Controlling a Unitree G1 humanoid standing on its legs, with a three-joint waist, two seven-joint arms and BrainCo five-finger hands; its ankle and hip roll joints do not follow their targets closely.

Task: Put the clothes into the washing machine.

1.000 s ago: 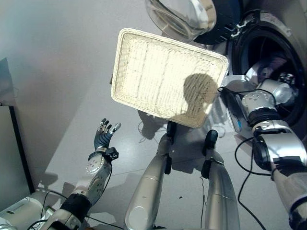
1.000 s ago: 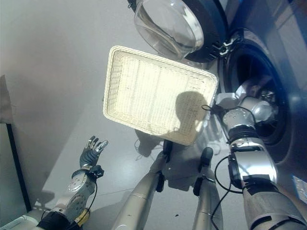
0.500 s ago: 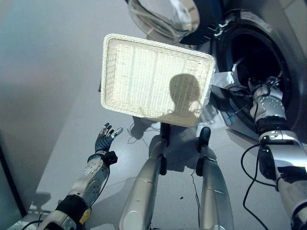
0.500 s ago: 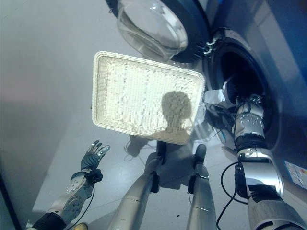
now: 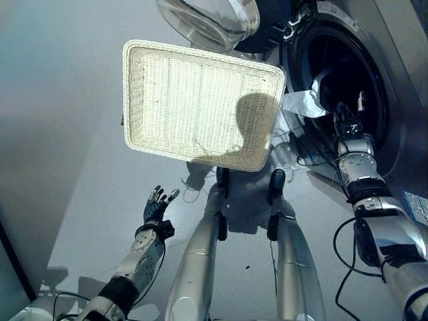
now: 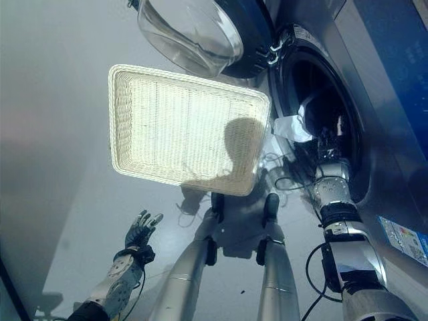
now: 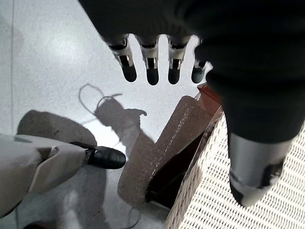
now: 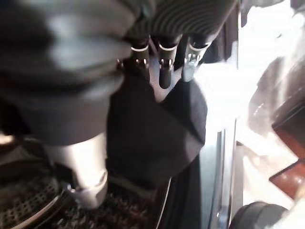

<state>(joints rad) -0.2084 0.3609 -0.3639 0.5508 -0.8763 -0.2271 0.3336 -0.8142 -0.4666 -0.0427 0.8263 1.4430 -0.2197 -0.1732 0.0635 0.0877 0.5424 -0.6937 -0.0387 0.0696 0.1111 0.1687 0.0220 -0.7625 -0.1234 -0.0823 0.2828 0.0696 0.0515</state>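
- Left hand (image 5: 156,202), at 7 o'clock near the floor (image 5: 73,134): fingers straight, released, idle.
- Basket (image 5: 194,100), at centre: nothing lies in it.
- Right hand (image 5: 348,126), at 3 o'clock, is at the drum (image 5: 334,73) mouth; its fingers are spread, having let go of a dark garment (image 8: 152,129).
- The garment is released; withdraw the empty hand.
- A pale cloth (image 5: 301,103) hangs over the rim; push it in.
- Door (image 5: 214,17), at 12 o'clock: open.
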